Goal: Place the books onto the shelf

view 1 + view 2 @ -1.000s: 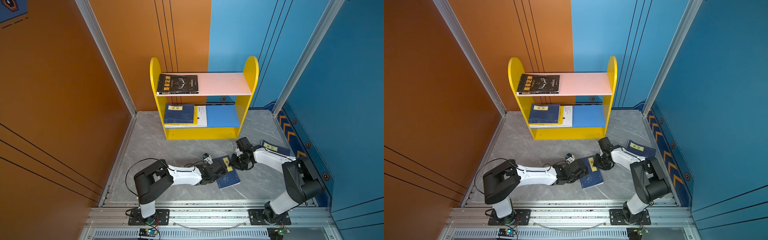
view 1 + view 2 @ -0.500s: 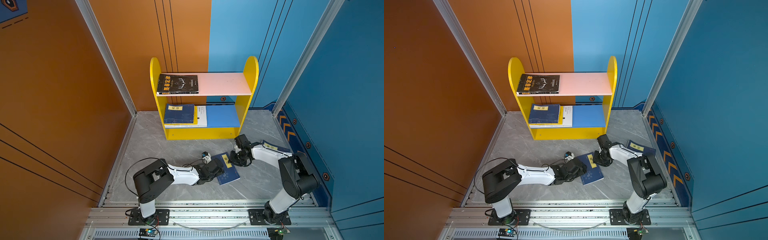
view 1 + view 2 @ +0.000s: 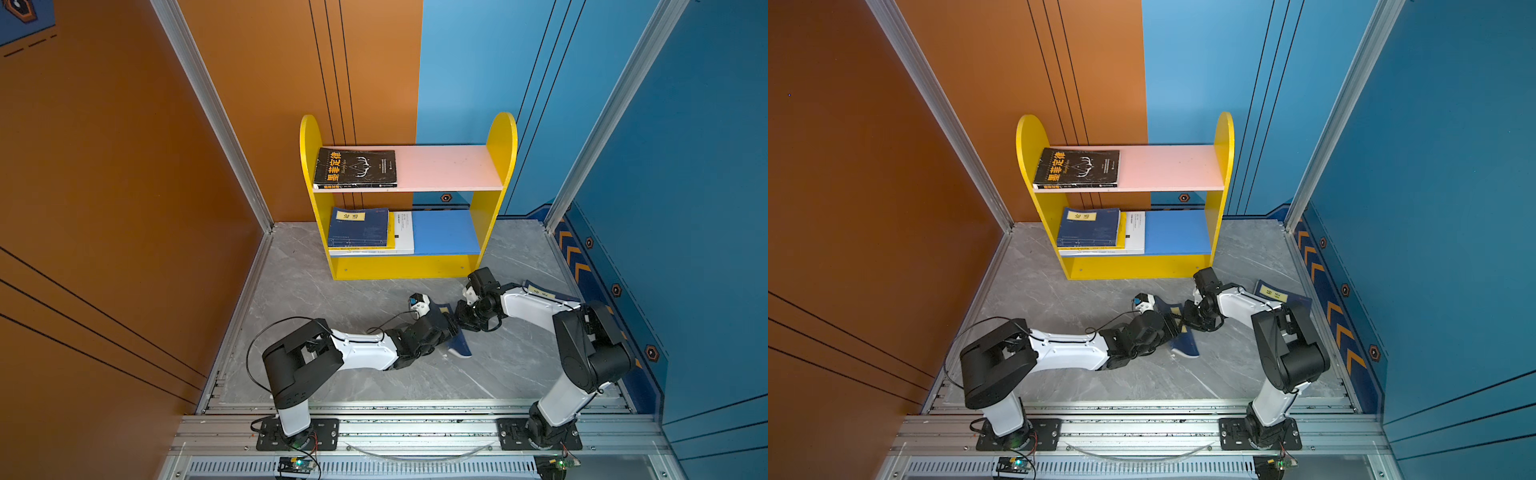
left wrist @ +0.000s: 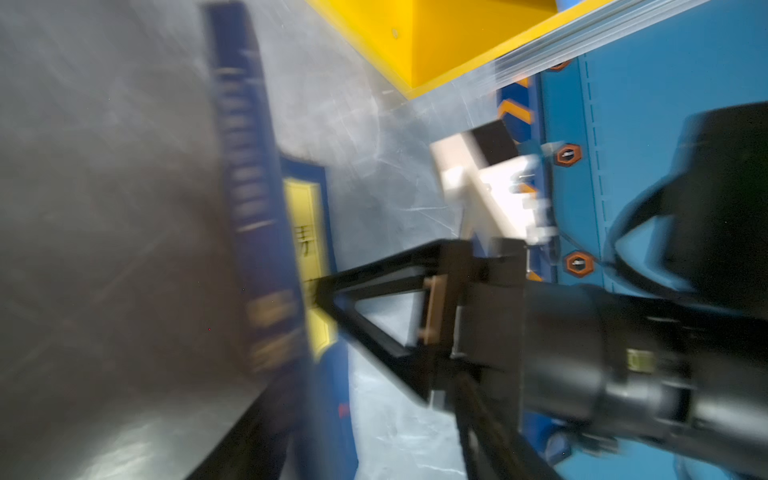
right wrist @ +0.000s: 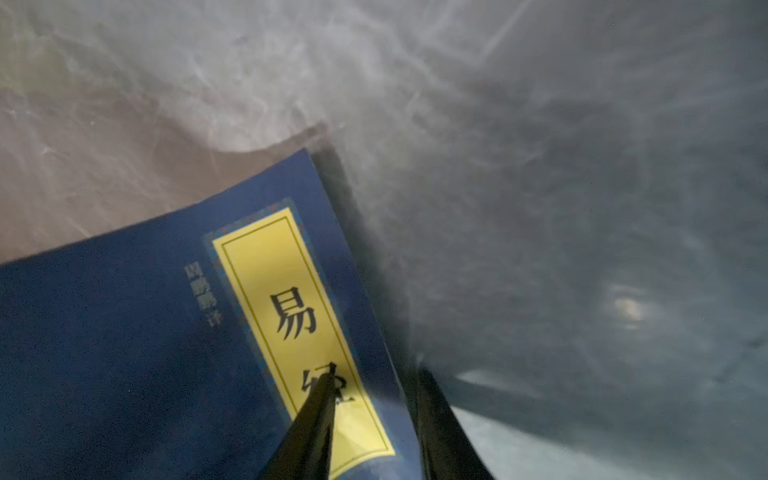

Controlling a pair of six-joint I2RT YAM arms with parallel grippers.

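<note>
A navy book with a yellow label stands tipped up on its edge on the grey floor, between both grippers. My right gripper is shut on its lower edge, one finger on the label and the other behind the cover; it also shows in the left wrist view. My left gripper is open round the book's upper part. The shelf stands behind, with a black book on the pink board. A navy book lies on yellow and white ones on the blue board.
Another navy book lies on the floor under my right forearm, near the blue right wall. The pink board's right half and the blue board's right half are bare. An orange wall closes off the left.
The navy book has been tipped from flat on the floor up onto its edge. My right gripper moved left onto its edge. The left gripper slid in under it, and its jaws narrowed a little.
</note>
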